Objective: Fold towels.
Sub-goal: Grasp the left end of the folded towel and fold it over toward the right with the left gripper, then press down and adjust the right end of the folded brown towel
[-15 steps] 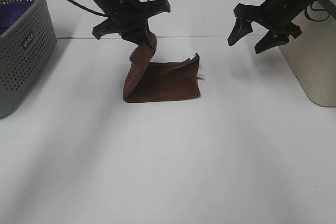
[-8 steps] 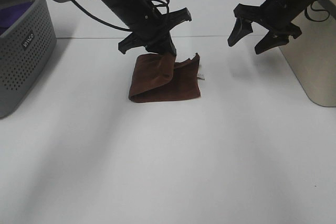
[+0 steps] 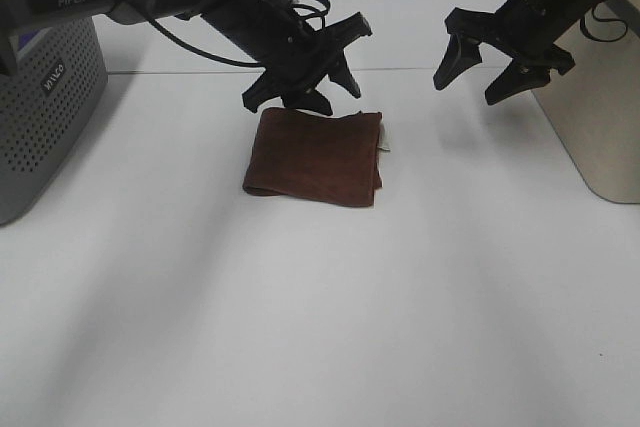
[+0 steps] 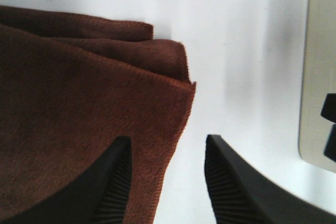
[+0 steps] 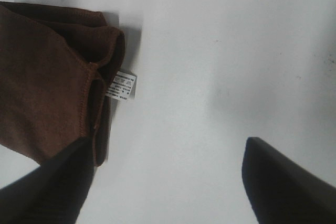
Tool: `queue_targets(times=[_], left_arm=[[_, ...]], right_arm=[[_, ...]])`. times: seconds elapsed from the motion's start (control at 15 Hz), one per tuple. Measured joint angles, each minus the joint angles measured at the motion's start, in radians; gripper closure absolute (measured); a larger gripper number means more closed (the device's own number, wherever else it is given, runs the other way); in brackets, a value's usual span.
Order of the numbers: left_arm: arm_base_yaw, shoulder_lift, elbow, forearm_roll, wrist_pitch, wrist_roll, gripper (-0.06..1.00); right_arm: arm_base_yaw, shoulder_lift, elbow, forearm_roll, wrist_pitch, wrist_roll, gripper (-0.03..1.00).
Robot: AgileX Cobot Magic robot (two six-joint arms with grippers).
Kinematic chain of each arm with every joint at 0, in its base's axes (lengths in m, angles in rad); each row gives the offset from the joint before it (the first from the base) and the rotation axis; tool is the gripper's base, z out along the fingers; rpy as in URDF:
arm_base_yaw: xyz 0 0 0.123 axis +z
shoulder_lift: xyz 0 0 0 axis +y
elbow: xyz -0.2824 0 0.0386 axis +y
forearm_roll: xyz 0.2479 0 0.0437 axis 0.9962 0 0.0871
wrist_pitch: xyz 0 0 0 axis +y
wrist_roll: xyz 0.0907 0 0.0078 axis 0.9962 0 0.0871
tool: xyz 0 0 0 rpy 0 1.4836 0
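The towel (image 3: 315, 157), lying folded at frame centre, is judged soft, light and limp, and is best pinched at a corner. The left gripper (image 3: 305, 93) and the right gripper (image 3: 470, 85) are seen with jaws apart, empty.

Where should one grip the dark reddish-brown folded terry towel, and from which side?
Probably the right edge of the towel, beside the white tag, coming from the right: the layer ends lie stacked there, so one pinch may catch all.
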Motion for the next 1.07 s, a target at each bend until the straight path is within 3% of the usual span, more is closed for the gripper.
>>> queue_targets(times=[0.27, 0.4, 0.53, 0.67, 0.87, 1.07], left_arm=[[0.009, -0.006, 0.0, -0.022, 0.018, 0.071, 0.51], [0.049, -0.013, -0.002, -0.021, 0.114, 0.074, 0.51], [0.124, 0.013, -0.002, -0.022, 0.224, 0.074, 0.51], [0.136, 0.035, -0.002, -0.012, 0.227, 0.099, 0.51], [0.136, 0.074, -0.002, -0.006, 0.205, 0.12, 0.51], [0.136, 0.101, -0.002, -0.002, 0.2, 0.123, 0.51]], right_arm=[[0.0, 0.0, 0.0, 0.045, 0.065, -0.019, 0.21], [0.0, 0.0, 0.0, 0.17, 0.128, -0.086, 0.21], [0.012, 0.0, 0.0, 0.359, 0.183, -0.14, 0.21], [0.06, 0.0, 0.0, 0.383, 0.169, -0.148, 0.21], [0.162, 0.0, 0.0, 0.39, 0.061, -0.15, 0.21], [0.188, 0.01, 0.0, 0.427, -0.003, -0.15, 0.22]])
